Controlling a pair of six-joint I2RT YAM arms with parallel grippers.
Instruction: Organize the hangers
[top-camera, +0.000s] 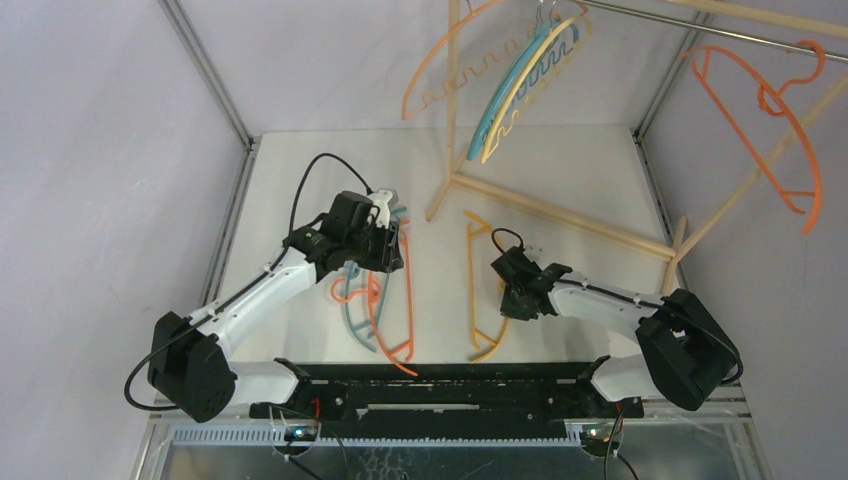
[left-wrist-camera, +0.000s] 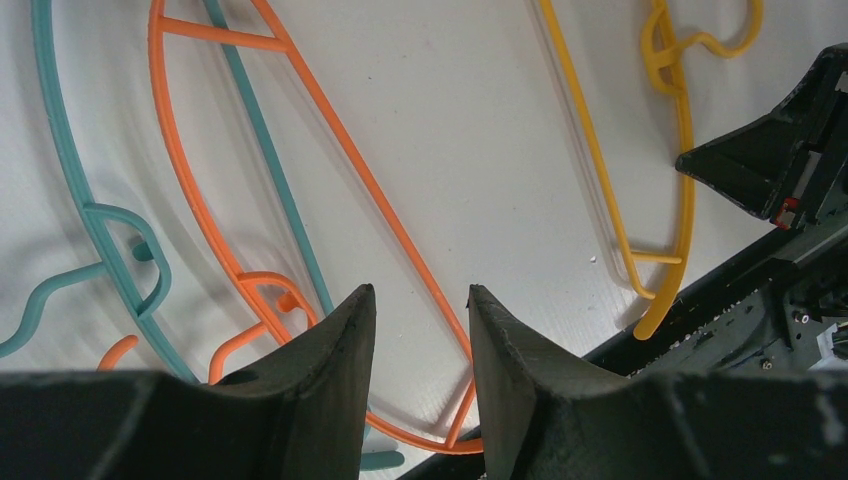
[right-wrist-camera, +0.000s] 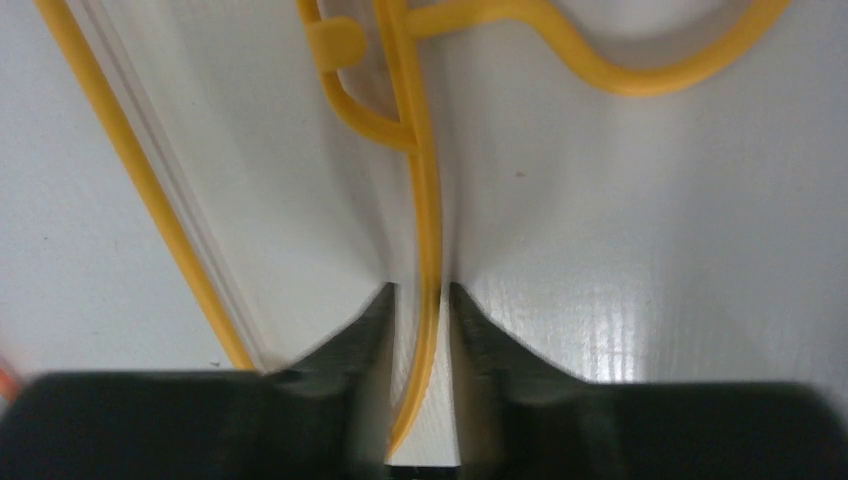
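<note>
Yellow hanger (right-wrist-camera: 428, 200), thin with a wavy hook, lay flat on the worktop (top-camera: 580, 160), its lower end close to the near edge. Right gripper (right-wrist-camera: 420, 300) straddled its bar, jaws slightly apart, not clamped. Left gripper (left-wrist-camera: 420, 300) hovered open over the orange hanger (left-wrist-camera: 340, 150) and teal hanger (left-wrist-camera: 262, 140), with bare worktop between the piles.

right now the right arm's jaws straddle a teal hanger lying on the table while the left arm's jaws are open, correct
Wrong colour: the hanger between the right arm's jaws is the yellow hanger, not teal, as the right wrist view shows. It lies on the table, and the left arm's jaws are open.
</note>
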